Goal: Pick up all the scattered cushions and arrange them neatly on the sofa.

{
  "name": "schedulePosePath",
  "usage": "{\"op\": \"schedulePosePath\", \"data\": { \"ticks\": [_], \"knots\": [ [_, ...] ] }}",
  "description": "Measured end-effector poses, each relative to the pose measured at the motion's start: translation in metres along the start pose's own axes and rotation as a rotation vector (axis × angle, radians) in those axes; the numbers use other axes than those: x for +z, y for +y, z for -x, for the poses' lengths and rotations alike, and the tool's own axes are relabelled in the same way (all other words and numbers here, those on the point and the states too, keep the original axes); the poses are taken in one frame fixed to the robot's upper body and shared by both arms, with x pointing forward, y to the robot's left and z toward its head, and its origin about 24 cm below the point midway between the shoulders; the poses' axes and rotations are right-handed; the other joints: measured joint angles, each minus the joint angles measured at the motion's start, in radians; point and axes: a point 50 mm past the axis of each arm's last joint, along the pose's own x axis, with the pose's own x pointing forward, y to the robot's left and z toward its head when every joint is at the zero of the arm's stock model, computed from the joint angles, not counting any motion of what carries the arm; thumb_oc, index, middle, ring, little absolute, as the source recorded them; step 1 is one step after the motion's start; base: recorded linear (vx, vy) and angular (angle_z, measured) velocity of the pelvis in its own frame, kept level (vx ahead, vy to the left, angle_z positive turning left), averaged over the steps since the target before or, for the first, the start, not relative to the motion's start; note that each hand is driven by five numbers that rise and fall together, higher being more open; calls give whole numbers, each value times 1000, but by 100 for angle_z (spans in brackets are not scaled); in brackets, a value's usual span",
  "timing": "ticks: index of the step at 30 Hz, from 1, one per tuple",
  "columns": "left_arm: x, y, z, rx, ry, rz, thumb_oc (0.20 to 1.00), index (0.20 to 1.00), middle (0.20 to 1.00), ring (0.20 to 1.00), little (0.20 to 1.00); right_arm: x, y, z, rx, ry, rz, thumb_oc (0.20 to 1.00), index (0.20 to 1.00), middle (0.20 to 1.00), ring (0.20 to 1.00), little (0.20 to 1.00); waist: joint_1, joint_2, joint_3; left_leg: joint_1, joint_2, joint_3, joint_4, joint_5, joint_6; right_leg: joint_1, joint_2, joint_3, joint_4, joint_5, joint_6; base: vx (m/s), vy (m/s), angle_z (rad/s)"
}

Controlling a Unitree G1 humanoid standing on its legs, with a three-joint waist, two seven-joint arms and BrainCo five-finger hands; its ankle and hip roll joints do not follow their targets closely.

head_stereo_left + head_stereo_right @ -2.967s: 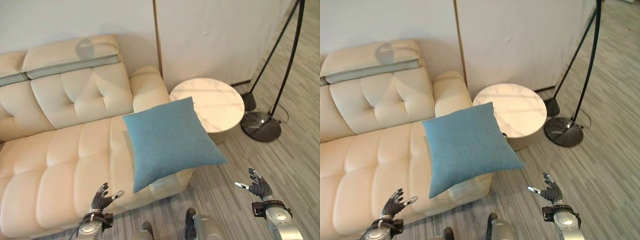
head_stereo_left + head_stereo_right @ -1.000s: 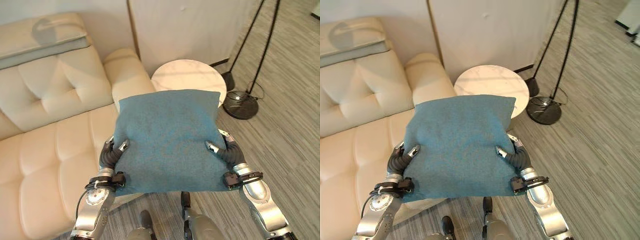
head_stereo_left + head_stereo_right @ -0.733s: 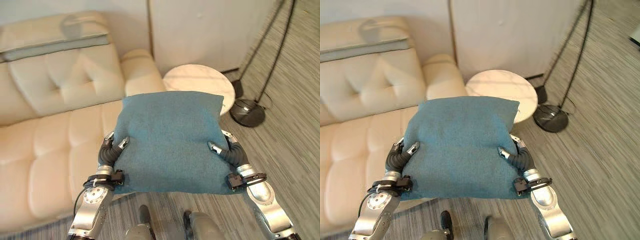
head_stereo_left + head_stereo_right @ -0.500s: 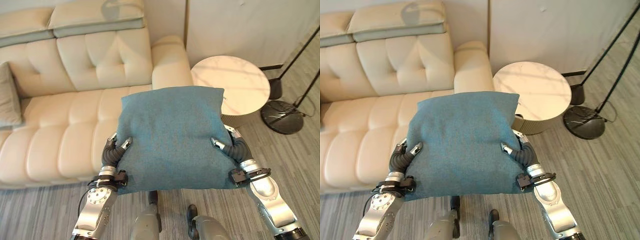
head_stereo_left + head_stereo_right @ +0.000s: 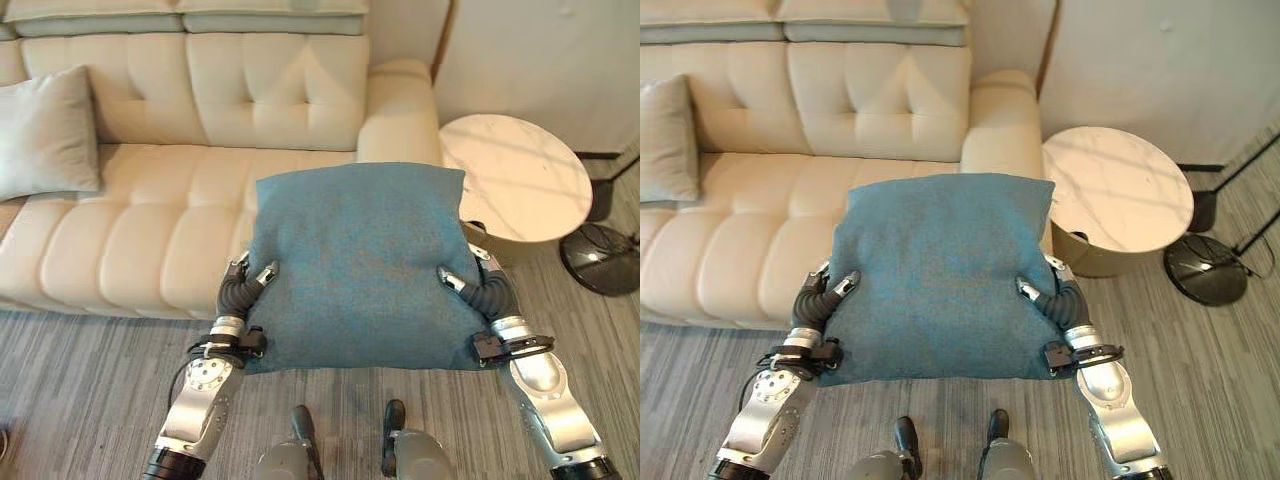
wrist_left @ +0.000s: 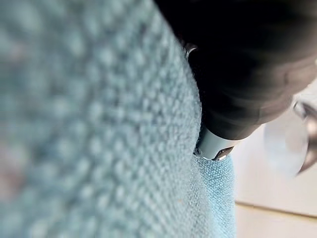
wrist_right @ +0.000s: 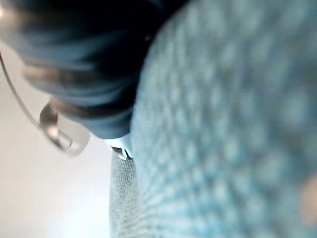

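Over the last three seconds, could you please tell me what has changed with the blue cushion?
The square blue fabric cushion, earlier lying on the cream leather sofa edge, is now lifted and pinched at its sides by the left robot hand and right robot hand. The round marble side table remains beside the sofa.

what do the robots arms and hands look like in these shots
Both arms are smooth silver-grey metal shells. Each wrist carries a black band with small clips, then a dark ribbed cover running up over the back of the hand. The left hand and right hand have dark fingers ending in silver tips. A thin black cable loops beside the left wrist.
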Motion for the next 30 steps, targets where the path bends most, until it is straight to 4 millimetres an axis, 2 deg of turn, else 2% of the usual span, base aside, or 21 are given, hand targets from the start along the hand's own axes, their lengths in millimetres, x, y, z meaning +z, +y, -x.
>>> {"op": "schedulePosePath", "data": {
  "ticks": [2, 6, 8, 13, 14, 15, 16, 17, 19, 20, 23, 24, 25, 26, 27, 28, 29, 30],
  "knots": [
    [0, 6, 2, 10, 6, -20, 200, 200, 200, 200, 200, 0, 4, -1, 7, -5, -21, 200, 200, 200, 200, 200, 26, -13, -7, 8, -5, 0, -13, 0, 0, 7, 2, 0, -14, 9, 2, 45, 124, 1],
    [-5, 14, 8, 35, 30, -33, 200, 200, 200, 200, 200, -2, 13, -1, 33, 1, -63, 200, 200, 200, 200, 200, 33, -40, -24, 9, -6, 0, -11, -6, 17, 4, 3, 3, 1, 11, 4, 58, 210, -3],
    [-6, 15, 8, 37, 40, -38, 200, 200, 200, 200, 200, -2, 14, -1, 39, 3, -81, 200, 200, 200, 200, 200, 27, -44, -26, 3, -9, 0, -4, -10, 22, -14, -6, 7, 37, 6, 6, 49, 178, 3],
    [-11, 18, 9, 46, 59, -44, 200, 200, 200, 200, 200, -3, 16, -1, 50, 8, -88, 200, 200, 200, 200, 200, 17, -44, -26, -46, -29, -24, 50, -34, 52, -110, -49, 30, 199, -20, 14, 122, 155, 11],
    [-13, 18, 9, 50, 70, -44, 200, 200, 200, 200, 200, -5, 17, 0, 54, 17, -91, 200, 200, 200, 200, 200, 11, -40, -22, -39, -32, -39, 41, -44, 80, -147, -58, 52, 287, -22, 16, 212, 88, 22],
    [-15, 19, 11, 52, 81, -43, 200, 200, 200, 200, 200, -7, 17, 1, 60, 25, -99, 200, 200, 200, 200, 200, 11, -28, -15, -33, -32, -60, 28, -41, 88, -232, -57, 101, 394, -61, 38, 228, 73, 30],
    [-15, 20, 11, 52, 82, -47, 200, 200, 200, 200, 200, -7, 18, 1, 64, 28, -111, 200, 200, 200, 200, 200, 1, -26, -16, -33, -31, -71, 19, -44, 86, -254, -39, 122, 368, -86, 48, 273, 73, 32],
    [-14, 23, 11, 52, 83, -62, 200, 200, 200, 200, 200, -7, 18, 1, 69, 26, -127, 200, 200, 200, 200, 200, 1, -30, -15, -34, -34, -73, 8, -39, 94, -287, -17, 113, 299, -91, 46, 270, 62, 21],
    [-14, 24, 11, 52, 83, -69, 200, 200, 200, 200, 200, -6, 20, -1, 78, 21, -137, 200, 200, 200, 200, 200, 1, -30, -8, -40, -32, -75, 10, -37, 99, -321, 12, 105, 255, -86, 48, 335, 30, 22],
    [-15, 23, 11, 54, 84, -60, 200, 200, 200, 200, 200, -6, 20, 0, 83, 22, -164, 200, 200, 200, 200, 200, -10, -26, 7, -37, -34, -87, 9, -41, 92, -352, 45, 78, 180, -78, 62, 427, 11, 42],
    [-19, 21, 15, 59, 100, -46, 200, 200, 200, 200, 200, -10, 16, 1, 77, 38, -167, 200, 200, 200, 200, 200, -19, -43, 13, -4, -59, -109, 0, -53, 69, -315, 44, 6, 61, -59, 57, 418, -19, 53],
    [-24, 19, 19, 64, 116, -30, 200, 200, 200, 200, 200, -11, 13, 3, 76, 47, -171, 200, 200, 200, 200, 200, -29, -32, 14, 20, -56, -143, -20, -68, 47, -297, 47, -4, 70, -19, 44, 432, -50, 37],
    [-25, 19, 21, 64, 123, -25, 200, 200, 200, 200, 200, -12, 13, 5, 77, 52, -171, 200, 200, 200, 200, 200, -35, -25, 11, 33, -49, -149, -35, -70, 40, -292, 49, -20, 77, -16, 50, 468, -64, 48],
    [-26, 18, 22, 59, 124, -20, 200, 200, 200, 200, 200, -14, 11, 7, 78, 62, -179, 200, 200, 200, 200, 200, -46, -19, 13, 46, -36, -156, -22, -89, 27, -273, 60, -33, 80, -11, 49, 463, -71, 44],
    [-27, 16, 22, 50, 126, -12, 200, 200, 200, 200, 200, -16, 10, 11, 77, 78, -178, 200, 200, 200, 200, 200, -54, -11, 14, 42, -15, -167, 49, -113, -1, -249, 80, -34, 89, -11, 45, 382, -94, 35],
    [-27, 15, 22, 44, 127, -10, 200, 200, 200, 200, 200, -17, 8, 13, 75, 82, -173, 200, 200, 200, 200, 200, -55, -9, 13, 45, -14, -168, 89, -121, -14, -238, 82, -45, 97, -5, 35, 327, -126, 25],
    [-30, 13, 26, 35, 142, -4, 200, 200, 200, 200, 200, -17, 4, 14, 81, 88, -150, 200, 200, 200, 200, 200, -73, 20, -2, 52, 14, -168, 102, -152, -17, -224, 104, -66, 121, -17, 15, 334, -129, 26],
    [-31, 11, 26, 23, 143, -3, 200, 200, 200, 200, 200, -16, 1, 14, 81, 87, -138, 200, 200, 200, 200, 200, -93, 33, -12, 55, 27, -172, 113, -177, -47, -220, 115, -79, 125, -25, -4, 218, -82, 30]
  ]
}}
